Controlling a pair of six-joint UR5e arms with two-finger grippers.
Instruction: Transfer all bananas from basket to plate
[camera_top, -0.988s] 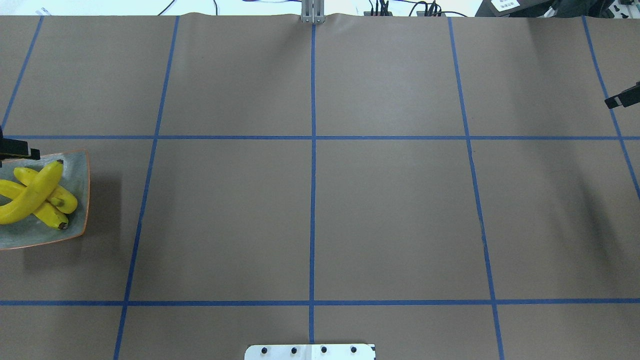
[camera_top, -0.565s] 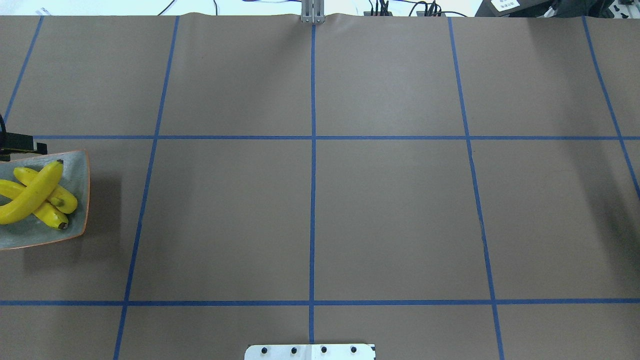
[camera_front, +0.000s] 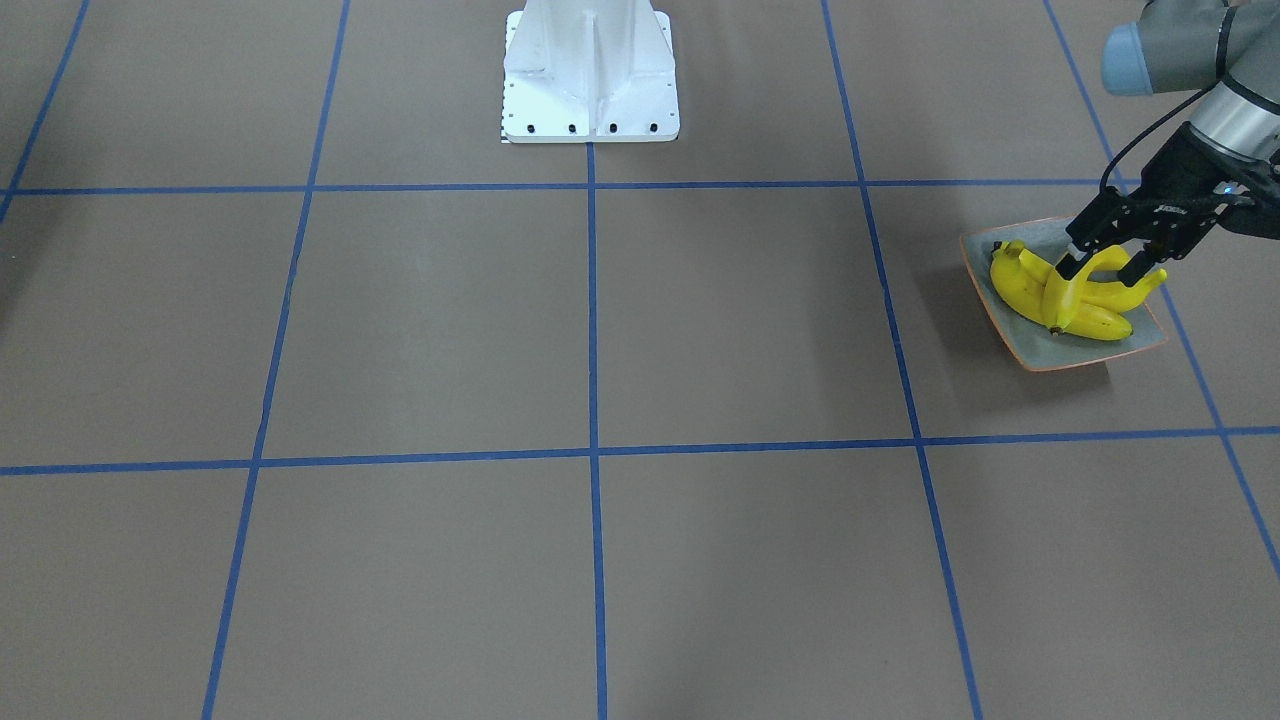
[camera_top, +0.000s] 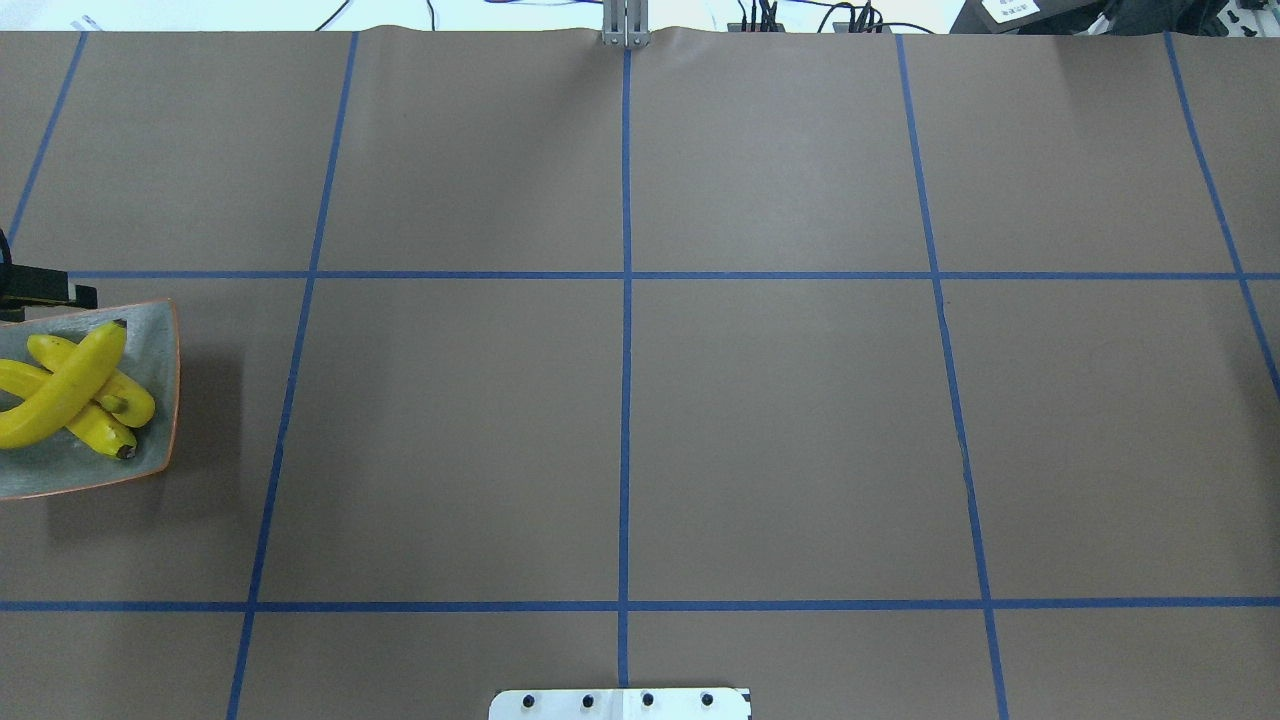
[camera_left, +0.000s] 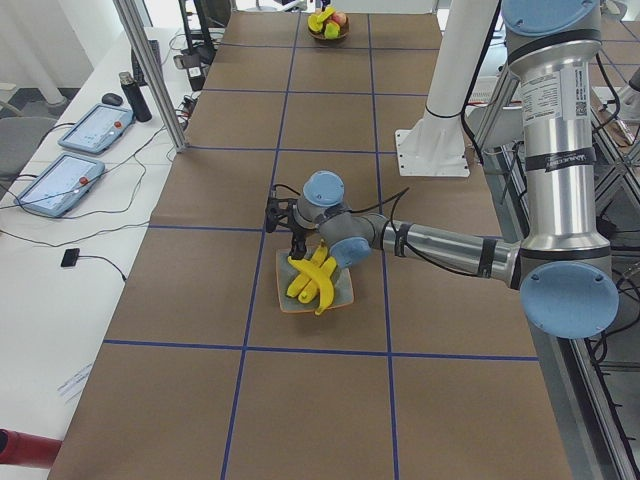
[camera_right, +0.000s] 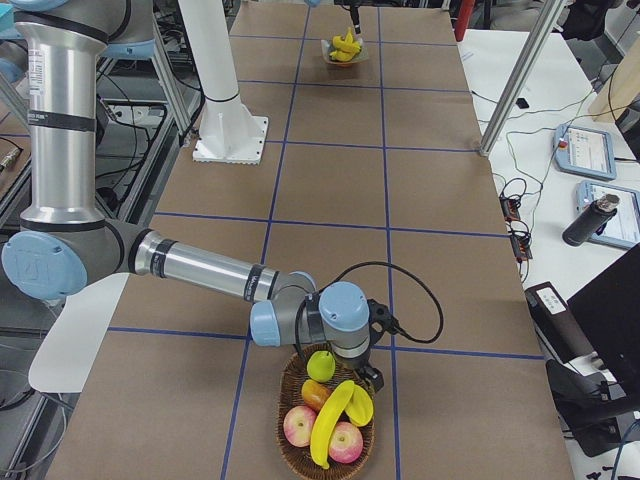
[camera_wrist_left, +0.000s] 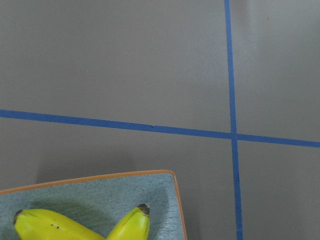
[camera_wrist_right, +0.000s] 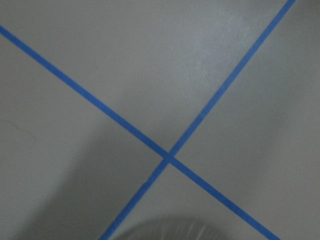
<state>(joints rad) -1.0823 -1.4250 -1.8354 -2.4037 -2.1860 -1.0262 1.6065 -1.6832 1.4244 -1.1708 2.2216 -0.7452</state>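
Three bananas (camera_top: 70, 390) lie crossed on the grey-green plate (camera_top: 60, 470) at the table's left end, also seen in the front-facing view as bananas (camera_front: 1050, 290) on the plate (camera_front: 1090, 350). My left gripper (camera_front: 1103, 268) hovers just above them, open, holding nothing. Far off at the other end, the basket (camera_right: 325, 455) holds one banana (camera_right: 335, 420) among other fruit. My right gripper (camera_right: 372, 378) hangs at the basket's far rim. It shows only in this side view, and it is open.
Apples, a pear and an orange share the basket with the banana. The white robot base (camera_front: 590, 70) stands at mid-table. Brown paper with blue tape lines covers the table between plate and basket.
The right gripper's tip has left the overhead view's right edge. The left gripper's finger shifted slightly right and up by the plate. The bananas have not moved.
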